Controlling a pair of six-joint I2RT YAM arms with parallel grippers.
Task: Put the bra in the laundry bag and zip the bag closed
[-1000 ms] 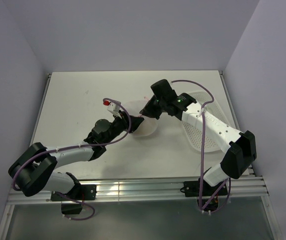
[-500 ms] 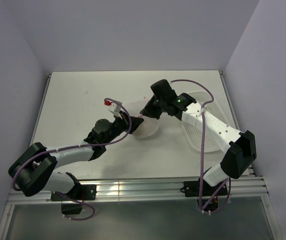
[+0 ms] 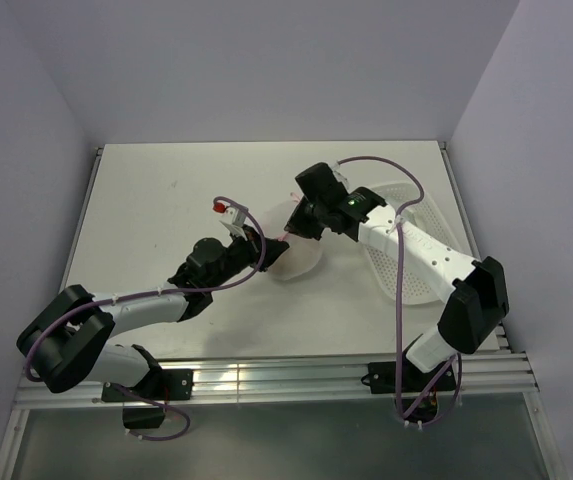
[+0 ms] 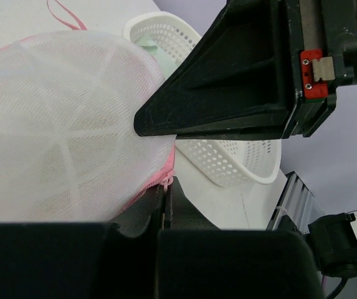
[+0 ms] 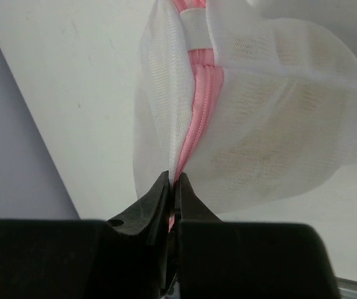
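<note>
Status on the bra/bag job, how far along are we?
Done: the bra is inside the laundry bag, tan showing through the mesh. In hand: left gripper and right gripper each pinch the bag's pink rim, jaws shut; the zipper looks closed along the stretch the right wrist view shows. Left: close any gap out of view, then release.

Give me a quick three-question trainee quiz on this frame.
1. True or false: the bra shows through the laundry bag mesh.
2. The right hand pinches: A) the table edge, B) the bag's pink zipper, C) nothing.
3. Fill in: in the top view, the basket sits to the bag's ___.
Key: 1 true; 2 B; 3 right.
</note>
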